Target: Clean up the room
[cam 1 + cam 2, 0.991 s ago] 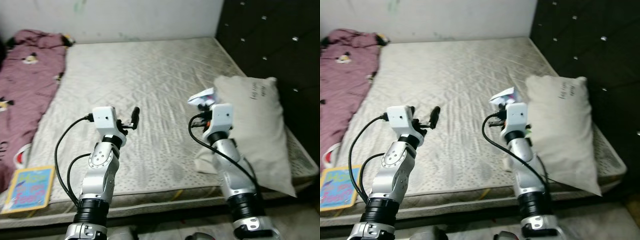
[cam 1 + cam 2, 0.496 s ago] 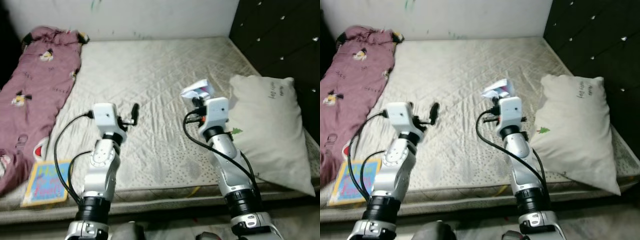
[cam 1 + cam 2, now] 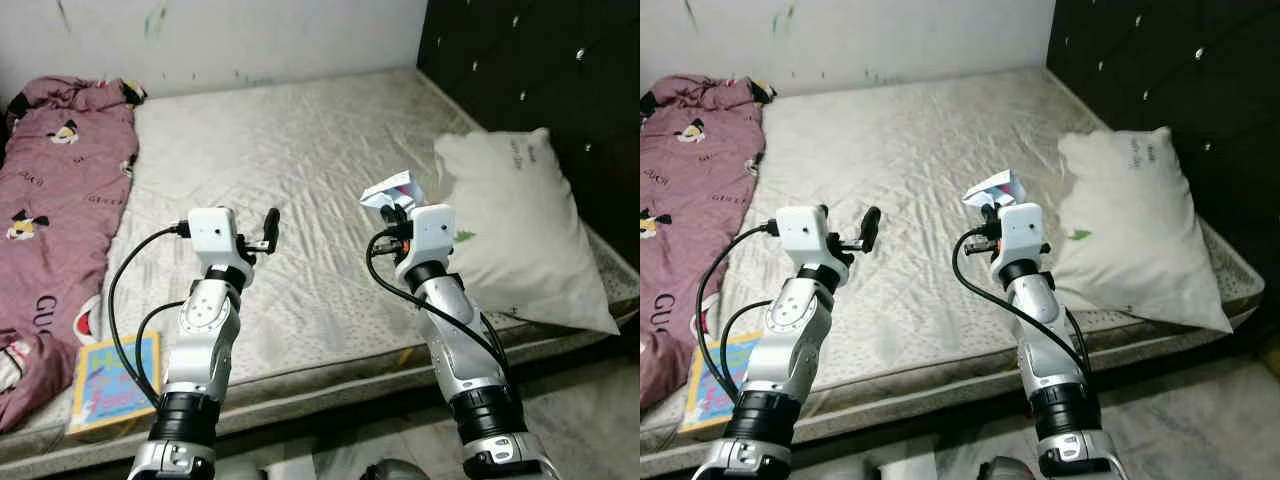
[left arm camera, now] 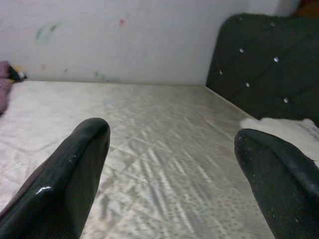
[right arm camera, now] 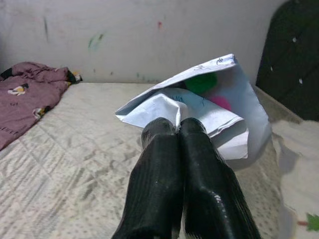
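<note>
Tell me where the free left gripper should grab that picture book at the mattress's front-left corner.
Probably the book's near edge, which sits at the mattress border, perhaps slightly overhanging. It lies flat, so a top pinch has nothing to bite. Bring the open left gripper in low from the robot's side, one finger over the cover, one under.

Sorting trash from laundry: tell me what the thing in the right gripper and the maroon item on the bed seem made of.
The crumpled sheet in the right gripper looks like thin matte paper: sharp creases, handwriting, colored marks. The maroon blanket looks like soft printed fabric, lying in loose folds.
</note>
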{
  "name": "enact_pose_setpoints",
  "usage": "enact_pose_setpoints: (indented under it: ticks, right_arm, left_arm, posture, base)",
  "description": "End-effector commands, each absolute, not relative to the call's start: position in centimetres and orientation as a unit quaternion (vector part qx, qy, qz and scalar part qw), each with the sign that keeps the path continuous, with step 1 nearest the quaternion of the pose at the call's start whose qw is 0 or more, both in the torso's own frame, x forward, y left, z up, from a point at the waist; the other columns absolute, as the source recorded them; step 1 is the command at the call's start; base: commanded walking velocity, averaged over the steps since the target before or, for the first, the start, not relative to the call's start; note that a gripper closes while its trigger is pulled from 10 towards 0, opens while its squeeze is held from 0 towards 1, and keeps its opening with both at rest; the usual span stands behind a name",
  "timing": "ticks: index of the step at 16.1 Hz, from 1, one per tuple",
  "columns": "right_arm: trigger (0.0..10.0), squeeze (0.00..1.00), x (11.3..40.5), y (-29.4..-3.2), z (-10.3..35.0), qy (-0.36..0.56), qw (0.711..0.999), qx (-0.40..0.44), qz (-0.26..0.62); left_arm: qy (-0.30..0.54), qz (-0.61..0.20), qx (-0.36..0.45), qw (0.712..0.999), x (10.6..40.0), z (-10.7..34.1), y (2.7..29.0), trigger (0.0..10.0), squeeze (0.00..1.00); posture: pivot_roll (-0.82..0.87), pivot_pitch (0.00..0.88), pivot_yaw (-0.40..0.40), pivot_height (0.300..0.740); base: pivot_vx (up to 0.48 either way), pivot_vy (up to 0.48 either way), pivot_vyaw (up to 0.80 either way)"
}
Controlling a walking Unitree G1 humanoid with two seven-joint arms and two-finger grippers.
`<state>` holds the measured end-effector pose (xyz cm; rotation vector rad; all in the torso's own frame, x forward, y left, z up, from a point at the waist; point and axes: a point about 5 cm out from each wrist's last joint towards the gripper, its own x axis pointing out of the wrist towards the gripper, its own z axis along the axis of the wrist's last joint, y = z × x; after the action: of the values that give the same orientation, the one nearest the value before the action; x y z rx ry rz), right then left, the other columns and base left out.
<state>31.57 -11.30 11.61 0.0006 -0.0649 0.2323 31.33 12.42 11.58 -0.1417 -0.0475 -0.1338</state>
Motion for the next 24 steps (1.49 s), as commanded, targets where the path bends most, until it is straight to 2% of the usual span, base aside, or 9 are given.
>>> enact_pose_setpoints:
  ticks: [1, 4, 6, 9, 24]
  right_arm:
    - [10.0, 0.0, 31.59, -10.16, 12.31, -0.044, 0.989, 0.006, 0.14]
    - [10.0, 0.0, 31.64, -10.11, 12.24, -0.04, 0.989, 0.011, 0.143]
    - [10.0, 0.0, 31.63, -10.02, 12.06, -0.036, 0.989, 0.012, 0.145]
    - [10.0, 0.0, 31.59, -9.93, 11.95, -0.033, 0.988, 0.013, 0.147]
    - [10.0, 0.0, 31.58, -9.87, 11.83, -0.027, 0.987, 0.011, 0.156]
  left_arm:
    - [-0.022, -0.044, -0.065, 0.997, 31.31, 11.41, 13.79, 10.0, 0.0]
    - [-0.032, -0.048, -0.035, 0.998, 31.43, 11.77, 13.64, 10.0, 0.0]
    - [-0.027, -0.086, -0.07, 0.994, 31.33, 11.77, 13.24, 10.0, 0.0]
    - [-0.024, -0.066, -0.072, 0.995, 31.33, 11.58, 13.52, 10.0, 0.0]
    - [-0.018, -0.068, -0.071, 0.995, 31.43, 11.46, 13.09, 10.0, 0.0]
  posture:
    - [0.0, 0.0, 0.028, 0.74]
    - [0.0, 0.0, 0.029, 0.74]
    - [0.0, 0.0, 0.028, 0.74]
    - [0.0, 0.0, 0.028, 0.74]
    - [-0.01, 0.0, 0.027, 0.74]
  base:
    - [0.0, 0.48, 0.0]
    - [0.0, 0.48, 0.0]
    - [0.0, 0.48, 0.0]
    - [0.0, 0.477, 0.0]
    - [0.0, 0.48, 0.0]
